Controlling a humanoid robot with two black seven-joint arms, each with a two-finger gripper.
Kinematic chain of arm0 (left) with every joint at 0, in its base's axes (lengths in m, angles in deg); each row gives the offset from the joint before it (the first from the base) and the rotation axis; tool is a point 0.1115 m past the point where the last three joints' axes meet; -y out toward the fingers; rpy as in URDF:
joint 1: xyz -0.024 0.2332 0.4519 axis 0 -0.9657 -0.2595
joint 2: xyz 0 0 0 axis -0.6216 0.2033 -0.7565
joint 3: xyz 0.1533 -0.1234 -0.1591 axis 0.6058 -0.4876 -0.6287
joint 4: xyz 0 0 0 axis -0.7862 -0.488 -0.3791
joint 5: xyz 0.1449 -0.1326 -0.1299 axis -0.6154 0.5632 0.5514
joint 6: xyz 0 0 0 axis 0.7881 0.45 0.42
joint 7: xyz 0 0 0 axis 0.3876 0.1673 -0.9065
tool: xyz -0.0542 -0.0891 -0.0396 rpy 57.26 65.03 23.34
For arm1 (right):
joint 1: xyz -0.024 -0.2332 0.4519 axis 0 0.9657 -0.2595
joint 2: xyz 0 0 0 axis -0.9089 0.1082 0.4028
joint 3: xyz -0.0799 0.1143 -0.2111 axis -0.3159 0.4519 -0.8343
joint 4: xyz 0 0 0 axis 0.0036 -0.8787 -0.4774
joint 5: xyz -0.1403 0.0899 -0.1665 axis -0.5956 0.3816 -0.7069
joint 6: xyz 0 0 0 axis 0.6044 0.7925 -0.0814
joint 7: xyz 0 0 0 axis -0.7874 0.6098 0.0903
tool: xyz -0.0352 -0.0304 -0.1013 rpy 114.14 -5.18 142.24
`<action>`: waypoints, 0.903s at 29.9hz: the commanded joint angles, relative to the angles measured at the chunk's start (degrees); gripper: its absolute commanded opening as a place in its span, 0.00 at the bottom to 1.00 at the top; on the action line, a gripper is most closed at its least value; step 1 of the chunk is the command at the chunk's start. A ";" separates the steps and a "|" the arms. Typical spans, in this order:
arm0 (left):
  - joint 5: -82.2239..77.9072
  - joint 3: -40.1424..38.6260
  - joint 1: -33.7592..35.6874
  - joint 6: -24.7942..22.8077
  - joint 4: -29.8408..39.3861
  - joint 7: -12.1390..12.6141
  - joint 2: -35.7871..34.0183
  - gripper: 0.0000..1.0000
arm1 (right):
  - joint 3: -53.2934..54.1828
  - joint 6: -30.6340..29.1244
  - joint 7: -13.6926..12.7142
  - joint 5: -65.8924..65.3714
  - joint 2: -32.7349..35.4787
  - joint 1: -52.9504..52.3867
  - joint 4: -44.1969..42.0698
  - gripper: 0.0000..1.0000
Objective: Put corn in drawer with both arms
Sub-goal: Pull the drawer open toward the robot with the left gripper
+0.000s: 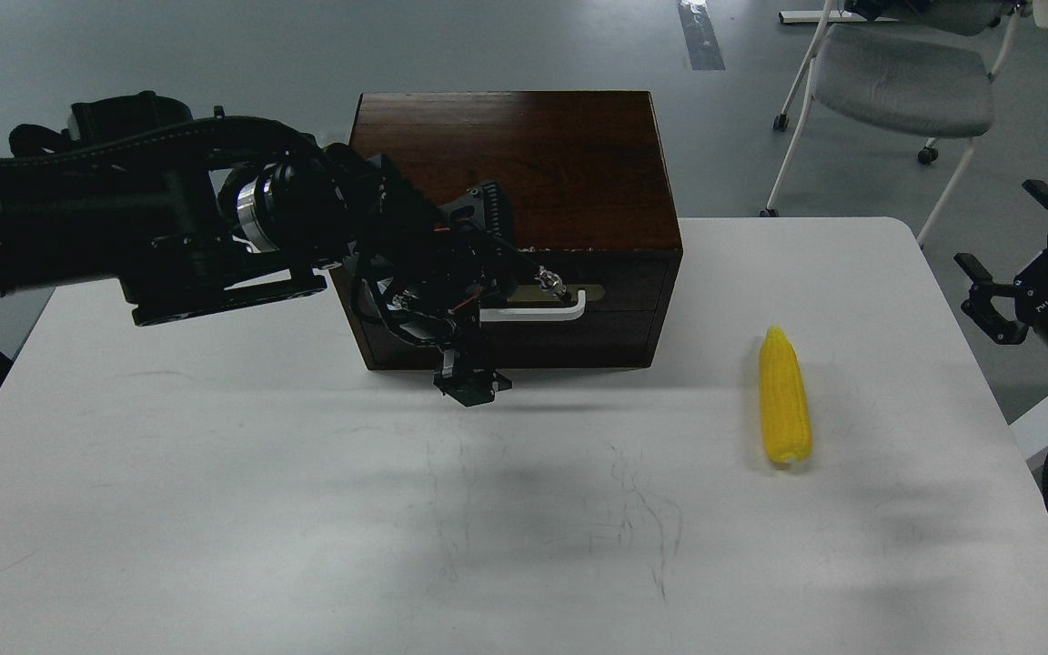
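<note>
Corn [784, 398] on the white table [306, 509], right of the box [524, 173], well apart from both grippers. Left gripper [506, 300] at the white handle [538, 312] of the shut drawer [633, 309]; finger gap too dark to tell. Right gripper [1006, 291] off the table edge, fingers spread wide, holding nothing. Corn lying lengthwise front to back, pointed tip toward the box side.
</note>
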 commanded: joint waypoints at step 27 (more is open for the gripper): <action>0.44 0.34 -1.22 0.00 -0.34 -1.55 0.47 0.98 | 0.09 0.00 1.23 0.05 0.52 0.61 -0.13 1.00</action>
